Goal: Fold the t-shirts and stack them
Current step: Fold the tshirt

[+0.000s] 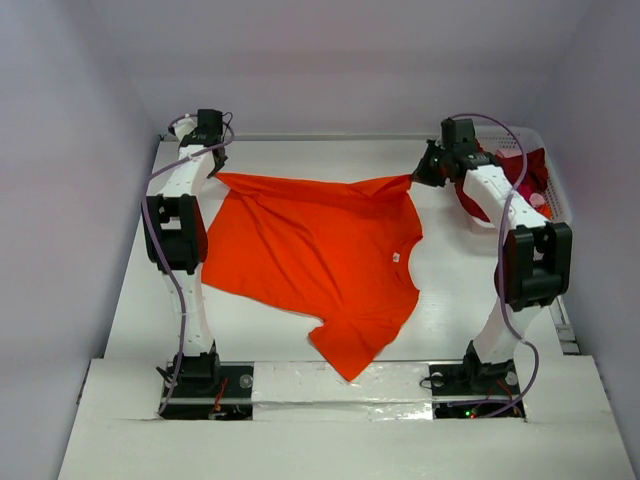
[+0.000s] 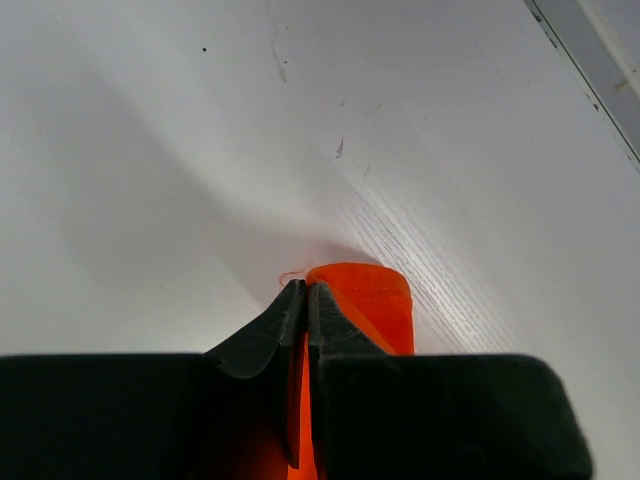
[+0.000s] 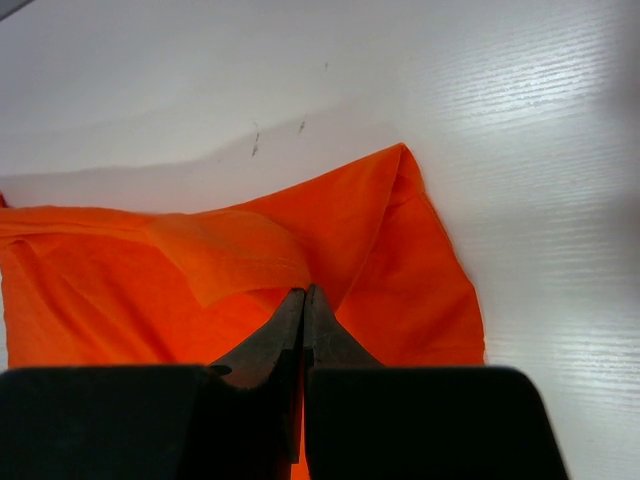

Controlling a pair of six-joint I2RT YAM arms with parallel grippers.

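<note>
The left pincer [image 2: 305, 290] and right pincer [image 3: 304, 292] are each clamped on a far corner of the orange t-shirt [image 1: 320, 255], which lies spread across the middle of the surface [image 1: 455, 300]. The left one grips only a narrow fold, so pulling tauter could slip it free. The rumpled far part risks folding crooked.

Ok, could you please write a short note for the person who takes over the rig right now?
Left claw: shut on the far left corner of the orange t-shirt.
Right claw: shut on its far right corner.
The shirt lies open on the table, unfolded.
Dark red t-shirts sit in the white basket, far right.
Done: no fold, no stack. Left: fold all, then stack.
</note>
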